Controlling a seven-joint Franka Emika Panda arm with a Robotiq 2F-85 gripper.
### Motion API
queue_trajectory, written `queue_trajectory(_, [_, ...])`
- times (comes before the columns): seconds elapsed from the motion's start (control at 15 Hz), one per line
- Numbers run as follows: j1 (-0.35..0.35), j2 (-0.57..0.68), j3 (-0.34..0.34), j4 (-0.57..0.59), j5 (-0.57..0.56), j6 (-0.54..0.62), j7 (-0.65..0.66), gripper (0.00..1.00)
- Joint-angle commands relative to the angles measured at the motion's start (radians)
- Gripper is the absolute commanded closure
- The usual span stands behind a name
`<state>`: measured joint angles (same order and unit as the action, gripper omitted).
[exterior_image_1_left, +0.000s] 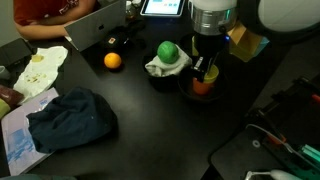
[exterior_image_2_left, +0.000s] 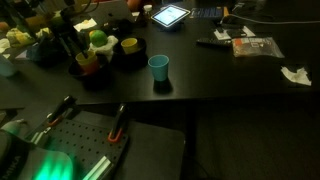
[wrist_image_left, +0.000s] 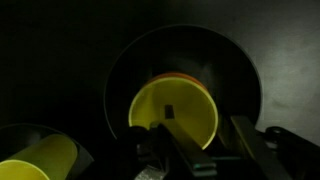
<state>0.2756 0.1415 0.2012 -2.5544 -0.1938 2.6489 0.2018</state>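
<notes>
Where the black worktop (exterior_image_1_left: 150, 135) nears its far edge in an exterior view, the end effector (exterior_image_1_left: 205, 68) hangs straight down over a dark bowl (exterior_image_1_left: 186, 92). Inside that bowl a yellow cup (wrist_image_left: 175, 112) stands upright, its mouth open to the wrist view, and an orange piece (wrist_image_left: 172, 76) shows just behind its rim. The end effector's fingers (wrist_image_left: 250, 140) sit at the cup's near rim. The gloom hides whether they clamp the wall or stand clear of it, but they are partly open.

A second yellow cup (wrist_image_left: 35, 160) lies just beside the bowl in the wrist view. A green ball (exterior_image_1_left: 167, 50) rests on a white cloth (exterior_image_1_left: 160, 68) next to the bowl, and an orange fruit (exterior_image_1_left: 112, 60) lies farther along the same far edge, apart from both. A crumpled blue cloth (exterior_image_1_left: 70, 118) lies toward a near corner. In an exterior view a blue cup (exterior_image_2_left: 158, 67) stands alone near the near edge, and a lit tablet (exterior_image_2_left: 170, 15) lies at the far edge.
</notes>
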Motion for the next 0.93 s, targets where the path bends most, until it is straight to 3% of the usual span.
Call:
queue_trajectory(0.0, [0.003,0.001,-0.004,0.002,-0.008,0.009,0.019,0.85])
queue_trajectory(0.2, [0.003,-0.004,-0.003,0.004,-0.003,0.002,0.02,0.89])
queue_trajectory(0.47, [0.004,-0.018,-0.003,0.004,-0.008,-0.003,0.027,0.83])
queue_trajectory(0.87, [0.004,-0.059,0.0,0.002,-0.012,-0.027,0.025,0.84])
